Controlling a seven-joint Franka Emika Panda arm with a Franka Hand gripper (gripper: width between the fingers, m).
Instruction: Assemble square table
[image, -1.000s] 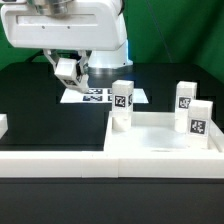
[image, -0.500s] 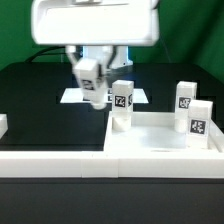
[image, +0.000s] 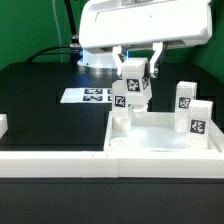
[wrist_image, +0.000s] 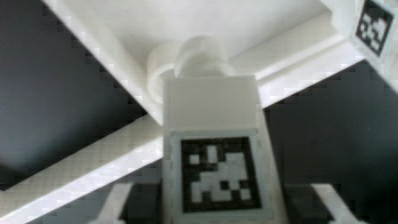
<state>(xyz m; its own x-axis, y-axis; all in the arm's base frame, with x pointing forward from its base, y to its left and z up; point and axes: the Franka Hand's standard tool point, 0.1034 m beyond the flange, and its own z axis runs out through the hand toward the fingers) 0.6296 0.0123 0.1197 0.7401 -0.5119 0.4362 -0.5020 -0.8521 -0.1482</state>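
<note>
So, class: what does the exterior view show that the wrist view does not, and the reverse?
Only the exterior view shows the marker board, both legs at its right, and the tabletop's whole outline. Only the wrist view shows the held leg's tag close up. Both show that leg in the gripper, above the tabletop.

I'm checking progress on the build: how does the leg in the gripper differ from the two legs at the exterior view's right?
The held leg hangs off the surface in the gripper, above the tabletop; the two right legs stand on it, free of any grip. The held leg is over the tabletop's near-left corner; the others line its right side. All are white and tagged, but the held one is tilted.
</note>
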